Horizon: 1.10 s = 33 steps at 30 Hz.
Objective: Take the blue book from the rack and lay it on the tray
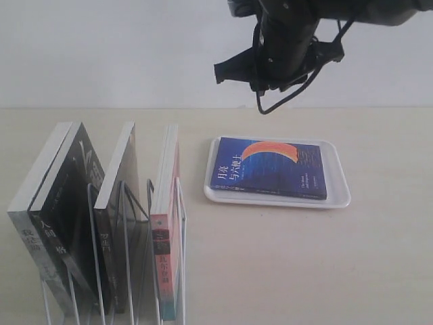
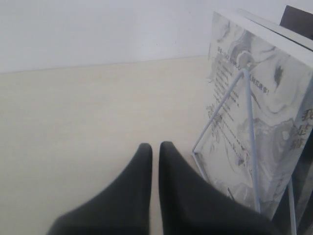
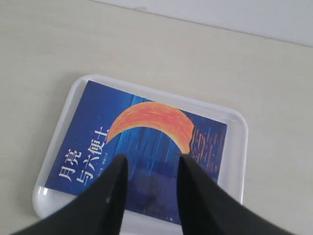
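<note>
The blue book, with its orange-red crescent and white characters, lies flat and face up inside the white tray, right of the rack. My right gripper hangs open above the book with nothing between its fingers; the tray's rim shows around the cover. In the exterior view the right arm is high over the tray's far side. The wire rack stands at the left. My left gripper is shut and empty, low over the table beside the rack's wire loop.
The rack holds black-covered books, a marbled grey book at its outer end and a pink-spined book nearest the tray. A white wall runs behind the beige table.
</note>
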### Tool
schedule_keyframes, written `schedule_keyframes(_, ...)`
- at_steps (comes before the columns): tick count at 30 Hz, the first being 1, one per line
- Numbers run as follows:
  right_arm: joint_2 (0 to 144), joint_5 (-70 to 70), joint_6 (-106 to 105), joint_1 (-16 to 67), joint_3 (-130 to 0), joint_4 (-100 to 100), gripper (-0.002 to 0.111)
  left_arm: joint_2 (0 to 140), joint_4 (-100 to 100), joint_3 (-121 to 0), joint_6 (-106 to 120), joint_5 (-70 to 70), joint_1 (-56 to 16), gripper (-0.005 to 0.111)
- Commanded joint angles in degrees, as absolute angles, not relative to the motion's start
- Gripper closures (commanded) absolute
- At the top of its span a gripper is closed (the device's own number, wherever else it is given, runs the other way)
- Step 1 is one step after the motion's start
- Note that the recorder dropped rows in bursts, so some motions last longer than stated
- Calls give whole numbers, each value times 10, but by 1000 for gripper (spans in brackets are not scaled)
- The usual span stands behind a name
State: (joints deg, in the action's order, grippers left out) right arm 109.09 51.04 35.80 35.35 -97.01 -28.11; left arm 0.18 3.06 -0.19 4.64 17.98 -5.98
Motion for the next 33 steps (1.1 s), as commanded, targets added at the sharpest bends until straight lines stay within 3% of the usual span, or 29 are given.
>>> schedule_keyframes(1, 1040, 556, 335, 350, -961, -290, 74, 0, 31, 0, 43, 180, -58, 102)
schedule_keyframes(11, 822, 468, 374, 350, -672, -292, 75, 0, 31, 0, 43, 180, -58, 102)
schedule_keyframes(12, 803, 469, 376, 350, -653, -291, 78, 0, 31, 0, 43, 180, -58, 102)
schedule_keyframes(16, 730, 485, 376, 350, -583, -290, 106, 0, 31, 0, 43, 180, -58, 102)
schedule_keyframes(17, 713, 487, 379, 350, -571, -289, 108, 0, 31, 0, 43, 180, -58, 102)
schedule_keyframes(25, 595, 493, 392, 350, -480, -278, 108, 0, 31, 0, 43, 180, -58, 102)
schedule_keyframes(33, 537, 517, 400, 350, -471, -238, 108, 0, 31, 0, 43, 180, -58, 102)
